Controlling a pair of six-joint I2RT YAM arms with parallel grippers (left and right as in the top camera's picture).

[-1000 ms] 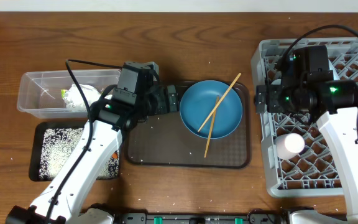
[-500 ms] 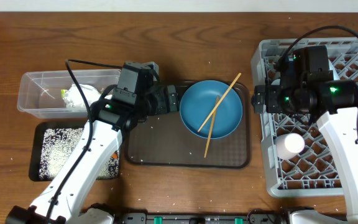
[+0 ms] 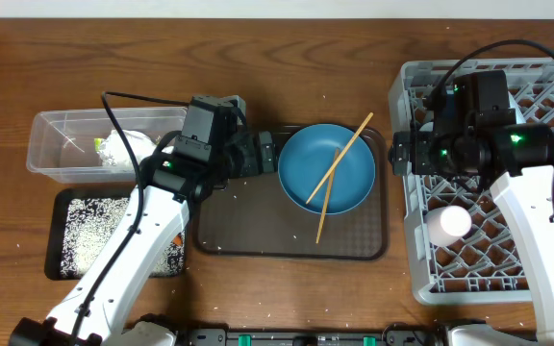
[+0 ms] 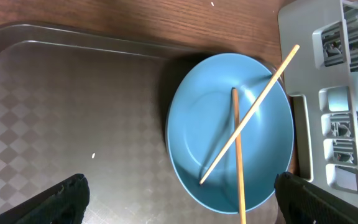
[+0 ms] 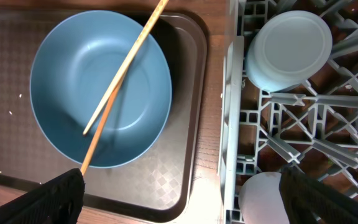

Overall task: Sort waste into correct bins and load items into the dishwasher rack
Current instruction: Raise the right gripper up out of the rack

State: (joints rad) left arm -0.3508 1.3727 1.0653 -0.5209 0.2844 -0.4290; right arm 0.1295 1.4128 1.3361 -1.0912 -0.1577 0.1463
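Wooden table [image 3: 287, 67] bears everything. Blue plate [image 3: 301, 154], chopsticks [image 3: 339, 159] crossed on it, sits on brown tray [image 3: 248, 226] at 9 o'clock from the rack [image 3: 410, 231]. Rice grains [image 3: 94, 231] lie in black tray [image 3: 54, 235]. Left gripper [image 4: 180, 200] and right gripper [image 5: 182, 199] gape wide, empty.

The chopsticks [image 3: 339, 161] are laid crossed on the plate [image 3: 301, 171], itself set on the serving tray [image 3: 258, 229]. The rack [image 3: 421, 274], a cup [image 3: 448, 223] in it, is placed to the right. Leftward, the tub [image 3: 51, 144] holding the wrapper [image 3: 118, 149] is set behind the shallow tray [image 3: 58, 240].

Wood table [image 3: 287, 58] carries tub [image 3: 51, 144], black tray [image 3: 53, 240], brown tray [image 3: 248, 226], rack [image 3: 421, 252], stray rice grains [image 3: 317, 94].
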